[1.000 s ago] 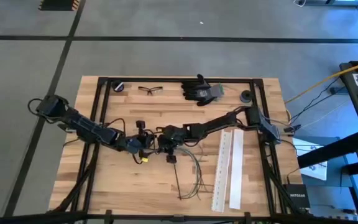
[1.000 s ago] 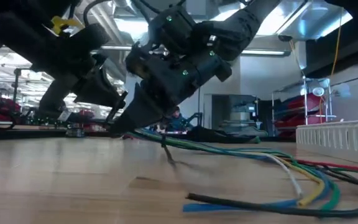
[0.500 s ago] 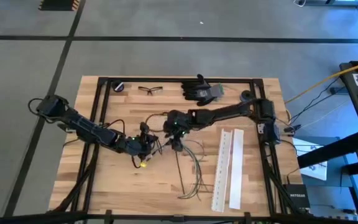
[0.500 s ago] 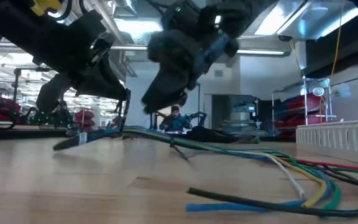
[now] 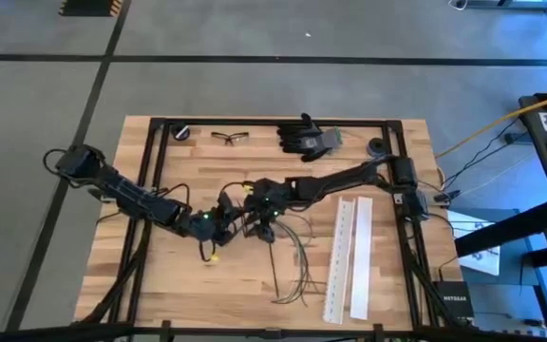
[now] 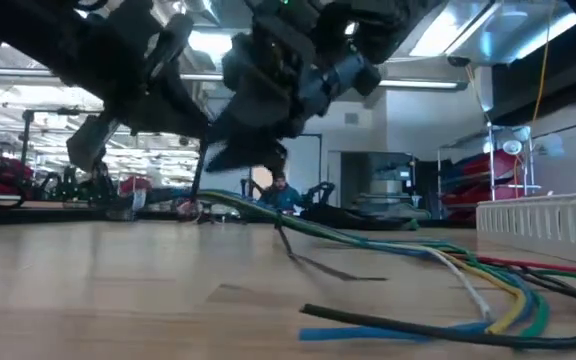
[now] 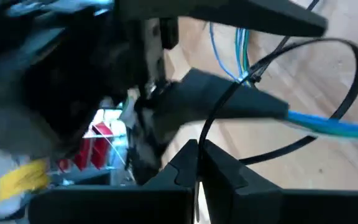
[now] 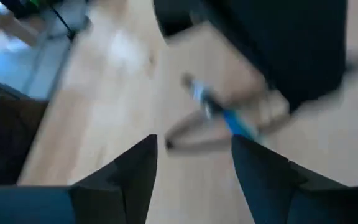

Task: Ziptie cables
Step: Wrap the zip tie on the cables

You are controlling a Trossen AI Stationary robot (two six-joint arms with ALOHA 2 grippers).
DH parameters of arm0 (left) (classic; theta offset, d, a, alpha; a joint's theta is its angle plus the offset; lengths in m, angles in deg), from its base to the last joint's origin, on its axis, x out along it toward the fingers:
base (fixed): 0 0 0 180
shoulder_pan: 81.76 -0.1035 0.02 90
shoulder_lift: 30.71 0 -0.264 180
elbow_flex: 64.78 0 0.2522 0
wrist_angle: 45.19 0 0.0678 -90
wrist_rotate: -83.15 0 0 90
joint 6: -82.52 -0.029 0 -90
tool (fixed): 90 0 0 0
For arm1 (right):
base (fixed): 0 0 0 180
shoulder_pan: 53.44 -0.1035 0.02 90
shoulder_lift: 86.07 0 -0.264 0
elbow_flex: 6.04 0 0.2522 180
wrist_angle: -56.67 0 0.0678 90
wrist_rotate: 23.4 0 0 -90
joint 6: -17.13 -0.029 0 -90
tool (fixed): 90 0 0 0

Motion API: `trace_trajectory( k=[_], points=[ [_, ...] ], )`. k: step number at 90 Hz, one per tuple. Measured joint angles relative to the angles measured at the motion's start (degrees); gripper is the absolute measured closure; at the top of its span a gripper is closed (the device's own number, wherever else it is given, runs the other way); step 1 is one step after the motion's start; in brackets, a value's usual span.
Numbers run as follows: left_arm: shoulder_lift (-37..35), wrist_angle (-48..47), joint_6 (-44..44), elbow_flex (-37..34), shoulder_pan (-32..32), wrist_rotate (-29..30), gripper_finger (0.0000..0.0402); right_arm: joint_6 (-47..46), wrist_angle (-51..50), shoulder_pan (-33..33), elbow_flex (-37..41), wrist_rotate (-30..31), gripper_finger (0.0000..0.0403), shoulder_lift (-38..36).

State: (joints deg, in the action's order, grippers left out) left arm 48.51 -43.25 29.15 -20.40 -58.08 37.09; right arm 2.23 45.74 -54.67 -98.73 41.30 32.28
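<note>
The cables [image 5: 297,258] lie on the wooden table's middle; in the low view they [image 6: 418,255] run from the near right up to a raised far end. A thin black ziptie [image 7: 319,41] makes a wide loop, and a blue cable end [image 7: 328,126] runs across inside it. My left gripper [image 5: 228,211] is shut on the ziptie at the cables' far end. My right gripper [image 5: 256,209] hovers beside it with its fingers open [image 8: 194,163] over a blue cable end [image 8: 232,121]. I cannot tell whether it touches the cables. My left gripper pinches the ziptie's strap [image 7: 202,140] between its two shut fingertips [image 7: 219,168], right where the loop starts. The loop stands out ahead of the fingers, above the table. In the low view the strap [image 6: 200,175] hangs straight down below the gripper.
Two long white strips, the left one perforated, lie to the right of the cables. Black gloves [image 5: 307,138], safety glasses [image 5: 226,138] and two small dark round things [image 5: 183,131] [image 5: 376,147] sit along the far edge. A black frame [image 5: 160,161] borders the table.
My right gripper has gone up and toward the far edge, away from the cables, then come back down toward them. My left gripper has stayed about where it was. The cables' far end lay on the table half a second ago and now stands raised.
</note>
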Motion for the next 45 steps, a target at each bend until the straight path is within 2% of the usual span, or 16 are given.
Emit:
trace_trajectory(
  k=[12,20,29,40,45],
  points=[
    [0.0,-0.3,-0.7,0.0,0.3,0.0,0.0401,-0.6,1.6,-0.3,-0.1,-0.2,0.0211,-0.2],
    [0.0,-0.6,1.5,0.0,0.3,0.0,0.0401,-0.5,1.5,-0.3,-0.1,-0.2,0.0229,-0.2],
    [0.0,-0.6,5.1,0.0,0.3,0.0,0.0401,0.4,0.2,-0.6,-0.1,0.5,0.0280,-0.3],
    [0.0,-0.3,11.5,0.0,0.3,0.0,0.0401,2.9,0.1,-1.0,-0.1,1.4,0.0373,-0.3],
    [0.0,-0.1,15.4,0.0,0.2,-0.1,0.0397,4.4,0.0,-1.3,-0.1,2.6,0.0391,-0.3]
  ],
)
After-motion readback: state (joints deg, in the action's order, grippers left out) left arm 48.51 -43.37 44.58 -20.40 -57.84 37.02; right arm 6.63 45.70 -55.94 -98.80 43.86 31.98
